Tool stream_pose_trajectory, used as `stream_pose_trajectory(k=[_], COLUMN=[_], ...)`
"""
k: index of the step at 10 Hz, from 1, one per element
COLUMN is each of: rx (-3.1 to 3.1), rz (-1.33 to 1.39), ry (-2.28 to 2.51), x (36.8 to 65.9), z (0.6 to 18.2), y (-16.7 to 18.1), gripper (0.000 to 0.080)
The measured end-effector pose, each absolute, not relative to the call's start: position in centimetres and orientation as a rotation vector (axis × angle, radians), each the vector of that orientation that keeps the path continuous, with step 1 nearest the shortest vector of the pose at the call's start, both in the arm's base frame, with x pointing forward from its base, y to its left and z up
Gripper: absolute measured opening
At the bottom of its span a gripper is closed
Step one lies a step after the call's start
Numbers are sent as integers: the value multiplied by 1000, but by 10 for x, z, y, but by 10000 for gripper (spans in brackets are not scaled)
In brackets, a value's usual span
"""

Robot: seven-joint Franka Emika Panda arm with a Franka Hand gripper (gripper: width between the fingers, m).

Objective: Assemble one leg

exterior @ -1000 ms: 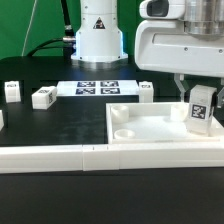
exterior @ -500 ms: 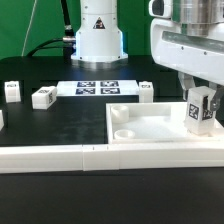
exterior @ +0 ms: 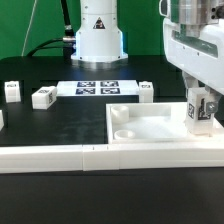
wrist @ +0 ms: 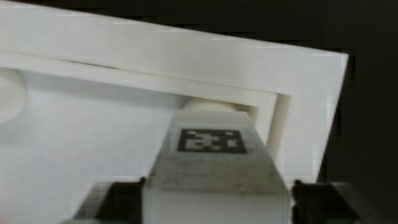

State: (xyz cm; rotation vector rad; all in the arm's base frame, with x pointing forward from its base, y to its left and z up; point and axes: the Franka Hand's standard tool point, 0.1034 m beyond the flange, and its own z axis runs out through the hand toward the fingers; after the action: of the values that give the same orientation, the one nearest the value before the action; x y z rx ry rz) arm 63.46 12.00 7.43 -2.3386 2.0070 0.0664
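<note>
Exterior view: gripper (exterior: pixel 200 103) is opening around the leg (exterior: pixel 200 113), one finger on each side face, tag facing the camera. The leg stands upright between the fingers, its lower end at the near right corner of the white panel (exterior: pixel 150 136) directly below the tool. Against the frames from a second ago, the gripper has turned, the slight tilt of the leg is gone, and the leg sits a little lower. The leg is in contact with the panel. Three spare legs (exterior: pixel 43 97) and the marker board (exterior: pixel 97 87) lie well away from the tool.

Wrist view: the leg (wrist: pixel 217 160) fills the gap between both fingers (wrist: pixel 125 203). The panel (wrist: pixel 107 110) corner lies just past its end (a rounded recess there, probably the hole).

Judgement: alignment and seating are done; screwing in is under way.
</note>
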Motion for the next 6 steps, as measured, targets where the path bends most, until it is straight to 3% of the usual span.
stream_pose_trajectory(k=[1, 2, 6], rx=[-2374, -2401, -2797], rz=[65, 63, 47], ry=[1964, 1932, 1285], x=[635, 634, 635], z=[74, 74, 76], y=[120, 120, 124], gripper=[489, 614, 648])
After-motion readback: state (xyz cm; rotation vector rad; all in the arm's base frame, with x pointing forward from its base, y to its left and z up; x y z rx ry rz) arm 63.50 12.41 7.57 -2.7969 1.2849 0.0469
